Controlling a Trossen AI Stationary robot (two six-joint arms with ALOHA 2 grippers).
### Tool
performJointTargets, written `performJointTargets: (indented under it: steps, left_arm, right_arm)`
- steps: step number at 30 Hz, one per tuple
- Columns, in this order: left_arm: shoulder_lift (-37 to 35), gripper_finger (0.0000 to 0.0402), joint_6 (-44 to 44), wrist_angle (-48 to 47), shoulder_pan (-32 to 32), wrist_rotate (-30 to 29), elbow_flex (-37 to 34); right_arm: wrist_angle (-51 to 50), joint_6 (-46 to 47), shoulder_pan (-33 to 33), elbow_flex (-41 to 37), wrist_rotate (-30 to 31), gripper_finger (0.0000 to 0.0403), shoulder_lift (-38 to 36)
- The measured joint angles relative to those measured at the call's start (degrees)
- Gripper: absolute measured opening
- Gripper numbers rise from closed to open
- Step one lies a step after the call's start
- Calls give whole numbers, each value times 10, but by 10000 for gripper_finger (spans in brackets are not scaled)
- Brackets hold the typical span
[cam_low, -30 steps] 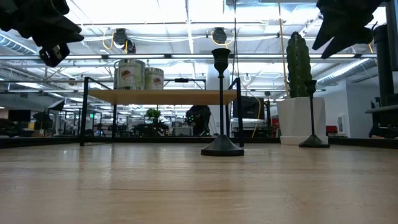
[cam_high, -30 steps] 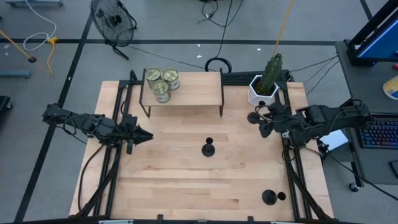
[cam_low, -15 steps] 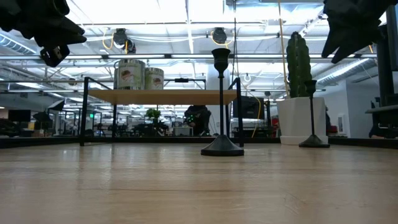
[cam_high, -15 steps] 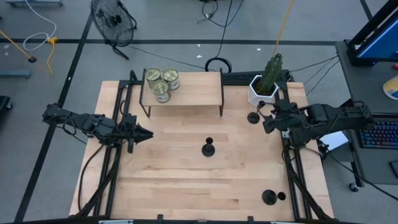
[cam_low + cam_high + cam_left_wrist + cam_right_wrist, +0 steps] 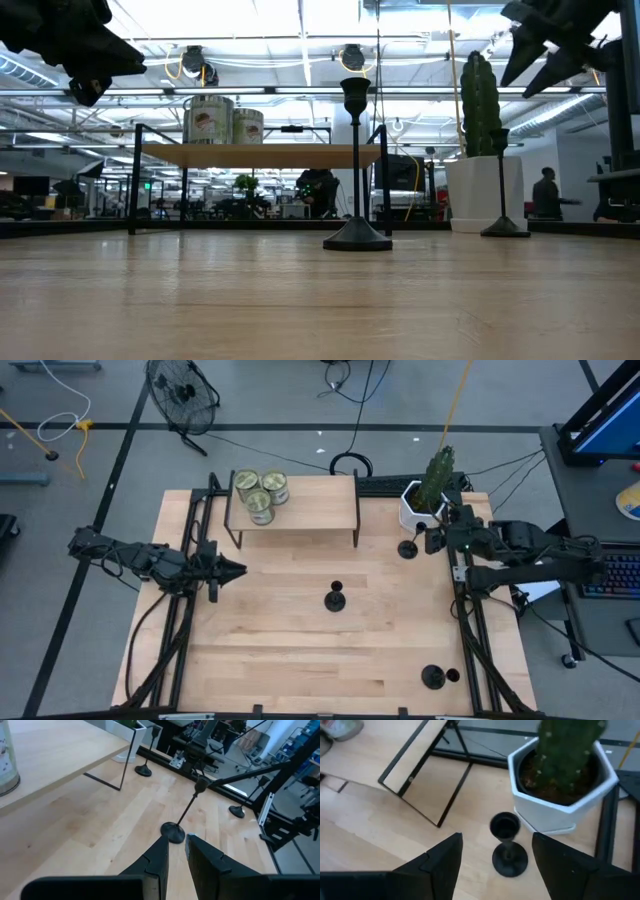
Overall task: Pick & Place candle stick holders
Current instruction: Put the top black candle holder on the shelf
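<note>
The right gripper [image 5: 432, 536] is held above the table's [image 5: 280, 650] back right part, its fingers [image 5: 440, 857] spread wide, with a holder [image 5: 508, 851] seen between them below. That holder [image 5: 406, 548] stands just beside the white pot [image 5: 412, 508] of a cactus [image 5: 437, 472]. The left gripper [image 5: 236, 571] is held over the left side of the table, its fingers [image 5: 157, 860] nearly pressed together with only a thin gap and nothing gripped.

Three holders are counted on the table. The second holder [image 5: 335, 599] stands upright near the middle, well apart from both grippers. The third holder [image 5: 433, 677] stands near the front right corner. Each is black, with a round flat base, a thin upright stem and a small cup on top, as is shown by the middle one [image 5: 356, 165] in the low view.

Three cans [image 5: 260, 493] are grouped on the left end of a small wooden shelf [image 5: 310, 505] at the back of the table.
</note>
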Motion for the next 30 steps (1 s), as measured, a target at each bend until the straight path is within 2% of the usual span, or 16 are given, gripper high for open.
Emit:
performJointTargets:
  steps: [6, 16, 19, 24, 30]
  left_arm:
    - [0, 72, -16, 0, 0, 0, 0]
    - [0, 72, -31, 0, 0, 0, 0]
    - [0, 72, -31, 0, 0, 0, 0]
    - [0, 72, -31, 0, 0, 0, 0]
    - [0, 72, -31, 0, 0, 0, 0]
  right_arm:
    - [48, -48, -78, 0, -64, 231, 35]
    - [50, -86, -200, 0, -142, 231, 73]
    - [43, -88, -226, 8, -172, 231, 79]
    - [32, -118, -257, 29, -175, 231, 98]
    - [23, -128, -287, 32, -217, 231, 129]
